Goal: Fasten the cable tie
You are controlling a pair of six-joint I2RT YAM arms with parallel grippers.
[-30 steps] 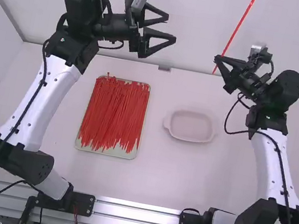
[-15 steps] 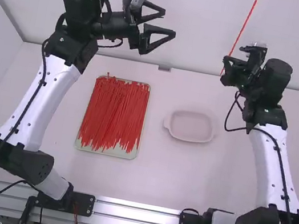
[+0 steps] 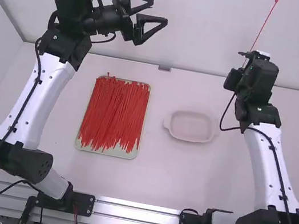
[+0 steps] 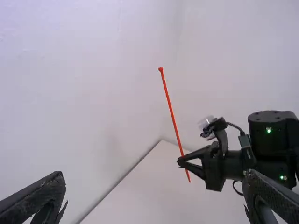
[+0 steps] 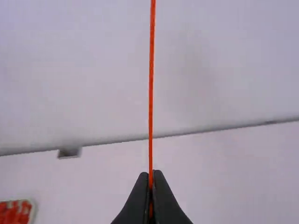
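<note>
A single red cable tie (image 3: 262, 25) sticks up and away from my right gripper (image 3: 247, 52), which is shut on its lower end high above the table's far right. The right wrist view shows the tie (image 5: 151, 88) running straight out from between the closed fingertips (image 5: 150, 179). In the left wrist view the same tie (image 4: 172, 116) stands nearly upright with its head at the top, held by the right gripper (image 4: 183, 163). My left gripper (image 3: 153, 27) hangs open high at the far left, nothing between its fingers, pointing toward the right arm.
A tray (image 3: 79, 141) on the table's left middle holds a pile of dozens of red cable ties (image 3: 114, 114). A shallow white dish (image 3: 190, 126) sits right of it. The white back wall rises close behind both grippers.
The right wrist has turned, the tie still slanting up to the right in the high view, its head now in view. The left gripper has risen slightly and shifted left.
</note>
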